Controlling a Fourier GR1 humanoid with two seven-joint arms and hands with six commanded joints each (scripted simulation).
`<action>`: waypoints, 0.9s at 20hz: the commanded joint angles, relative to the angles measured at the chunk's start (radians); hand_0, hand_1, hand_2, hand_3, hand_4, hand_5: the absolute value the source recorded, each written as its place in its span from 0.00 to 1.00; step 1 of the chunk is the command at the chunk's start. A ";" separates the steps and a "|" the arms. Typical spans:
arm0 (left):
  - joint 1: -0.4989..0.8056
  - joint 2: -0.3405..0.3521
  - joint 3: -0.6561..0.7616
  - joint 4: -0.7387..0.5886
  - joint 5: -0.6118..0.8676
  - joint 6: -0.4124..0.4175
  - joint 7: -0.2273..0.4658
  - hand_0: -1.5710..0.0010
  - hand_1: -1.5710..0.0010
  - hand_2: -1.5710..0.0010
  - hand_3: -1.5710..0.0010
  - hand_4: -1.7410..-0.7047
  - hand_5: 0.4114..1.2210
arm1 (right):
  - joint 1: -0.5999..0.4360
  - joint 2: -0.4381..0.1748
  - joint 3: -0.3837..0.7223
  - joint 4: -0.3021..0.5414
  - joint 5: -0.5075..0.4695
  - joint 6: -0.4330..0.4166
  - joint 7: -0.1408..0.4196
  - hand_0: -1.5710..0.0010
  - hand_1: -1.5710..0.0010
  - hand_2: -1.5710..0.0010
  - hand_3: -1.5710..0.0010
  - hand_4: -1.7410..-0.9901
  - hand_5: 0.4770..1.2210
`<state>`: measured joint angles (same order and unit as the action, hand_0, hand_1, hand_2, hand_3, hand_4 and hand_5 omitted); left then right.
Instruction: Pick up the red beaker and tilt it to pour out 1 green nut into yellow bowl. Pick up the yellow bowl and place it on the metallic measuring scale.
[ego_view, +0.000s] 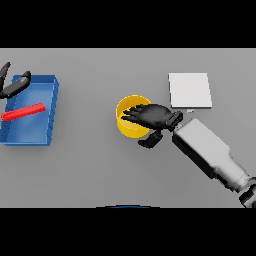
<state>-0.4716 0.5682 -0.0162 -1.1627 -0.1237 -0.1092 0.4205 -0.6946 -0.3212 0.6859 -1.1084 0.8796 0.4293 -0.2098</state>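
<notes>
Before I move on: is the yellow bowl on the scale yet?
Not yet. The yellow bowl stands on the grey table, left of the white scale, with the right hand over its rim.

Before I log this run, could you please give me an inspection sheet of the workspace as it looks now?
Surface: grey table, flat.
Job's things: yellow bowl at centre, its inside partly hidden by the hand; white scale to its right, apart from it; red beaker lying in the blue tray at left. No nut seen.
Clutter: nothing seen.
Hands: right hand over the bowl, fingers spread across its rim, thumb outside the wall; left hand at the tray's far left corner, holding nothing.
Cables: nothing seen.
Surroundings: nothing seen.
</notes>
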 joint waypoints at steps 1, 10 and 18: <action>-0.005 0.000 0.002 0.009 0.003 -0.004 -0.002 1.00 1.00 1.00 1.00 0.91 0.36 | -0.010 0.007 0.006 0.027 0.006 -0.008 -0.008 1.00 1.00 1.00 1.00 0.74 0.27; -0.010 0.002 -0.004 0.031 -0.013 -0.002 -0.019 1.00 1.00 1.00 1.00 0.92 0.37 | -0.031 0.024 0.012 0.064 0.008 -0.014 -0.023 0.57 0.59 0.62 0.64 0.41 0.72; -0.018 0.012 -0.001 0.028 -0.012 -0.007 -0.020 1.00 1.00 1.00 1.00 0.92 0.37 | -0.028 0.002 0.013 0.023 -0.030 0.050 -0.017 0.10 0.10 0.16 0.28 0.07 0.95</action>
<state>-0.4900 0.5801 -0.0168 -1.1351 -0.1361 -0.1158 0.3996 -0.7233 -0.3189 0.6989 -1.0851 0.8488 0.4783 -0.2278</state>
